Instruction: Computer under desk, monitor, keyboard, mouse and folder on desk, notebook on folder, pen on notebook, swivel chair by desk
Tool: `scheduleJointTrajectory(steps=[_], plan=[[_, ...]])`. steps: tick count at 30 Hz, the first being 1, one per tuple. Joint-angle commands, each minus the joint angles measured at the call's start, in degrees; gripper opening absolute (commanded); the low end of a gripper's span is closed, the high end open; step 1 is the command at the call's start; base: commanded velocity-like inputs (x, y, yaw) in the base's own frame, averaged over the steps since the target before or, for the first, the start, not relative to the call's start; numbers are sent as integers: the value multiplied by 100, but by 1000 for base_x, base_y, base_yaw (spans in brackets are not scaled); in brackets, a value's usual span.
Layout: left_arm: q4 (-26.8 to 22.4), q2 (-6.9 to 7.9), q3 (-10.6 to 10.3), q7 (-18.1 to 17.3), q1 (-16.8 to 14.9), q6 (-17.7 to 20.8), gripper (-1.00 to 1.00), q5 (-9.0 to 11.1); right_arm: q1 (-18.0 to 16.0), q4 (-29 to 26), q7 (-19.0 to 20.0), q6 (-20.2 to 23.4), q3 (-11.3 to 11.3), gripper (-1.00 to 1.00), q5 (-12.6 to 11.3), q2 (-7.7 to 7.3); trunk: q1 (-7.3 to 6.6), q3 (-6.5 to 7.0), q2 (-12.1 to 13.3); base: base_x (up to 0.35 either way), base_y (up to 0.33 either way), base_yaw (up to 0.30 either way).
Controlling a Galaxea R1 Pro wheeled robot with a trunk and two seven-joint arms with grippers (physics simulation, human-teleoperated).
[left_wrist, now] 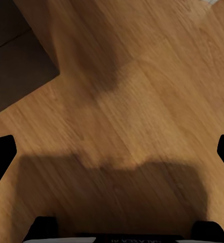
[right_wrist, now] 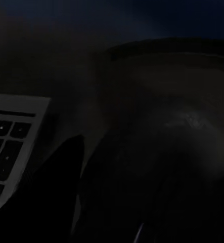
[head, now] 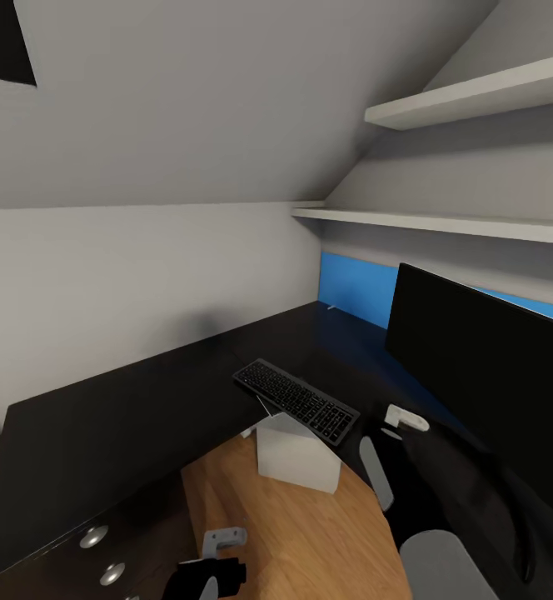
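Observation:
The black keyboard lies at an angle on the black desk, left of the large dark monitor. The white computer stands on the floor under the desk's inner corner. My right gripper is down at the desk between keyboard and monitor. In the right wrist view the keyboard is alongside a dark rounded shape, probably the mouse, very close to the fingers; the picture is too dark to show their grip. My left gripper hangs open over bare wooden floor.
Two white shelves run above the monitor, under a sloping ceiling. A blue panel backs the desk. Drawers with round knobs sit under the desk's left wing. Wooden floor lies between me and the desk.

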Motion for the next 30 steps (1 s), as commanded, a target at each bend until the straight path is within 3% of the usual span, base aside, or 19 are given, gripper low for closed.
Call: scheduleJointTrajectory(steps=[1, 2, 5, 8, 10, 12, 15, 18, 21, 24, 30], plan=[[-6, 3, -13, 53, -3, 13, 100, 60, -2, -96, -79, 80, 62, -100, -47, 8, 0, -7, -4, 0, 0, 0], [28, 7, -12, 61, -3, 6, 100, 44, 1, -402, -277, 293, 337, -100, -70, 27, 0, -7, -4, 0, 0, 0], [184, 55, -11, 66, -4, 0, 100, 35, 2, -703, -363, 433, 578, -100, -130, 76, 0, -7, -4, 0, 0, 0], [682, 172, -11, 59, -3, -120, 100, 27, 2, -938, -412, 532, 853, -100, -393, 169, 0, -7, -4, 0, 0, 0], [1257, 204, -11, 42, -3, -546, 100, 26, 6, -979, -427, 551, 1139, -100, -574, 169, 0, -7, -4, 0, 0, 0], [1888, 217, -11, 29, -4, -1235, 100, 25, 25, -979, -430, 539, 1446, -100, -742, 169, 0, -7, -4, 0, 0, 0], [2636, 232, -11, 19, -7, -2121, 100, 25, 144, -989, -441, 536, 1696, -100, -849, 169, 0, -7, -4, 0, 0, 0], [3572, 308, -15, 6, -4, -3032, 100, 19, 361, -1008, -453, 533, 1804, -100, -875, 169, 0, -7, -4, 0, 0, 0], [3886, 334, -12, 14, -3, -3819, 100, 23, 431, -1002, -441, 525, 1829, -100, -882, 169, 0, -7, -4, 0, 0, 0], [3952, 346, -11, 19, -3, -4043, 100, 29, 507, -993, -416, 509, 1833, -100, -875, 169, 0, -7, -4, 0, 0, 0], [3981, 362, -11, 36, -4, -4130, 100, 33, 544, -994, -412, 496, 1846, -100, -881, 169, 0, -7, -4, 0, 0, 0]])
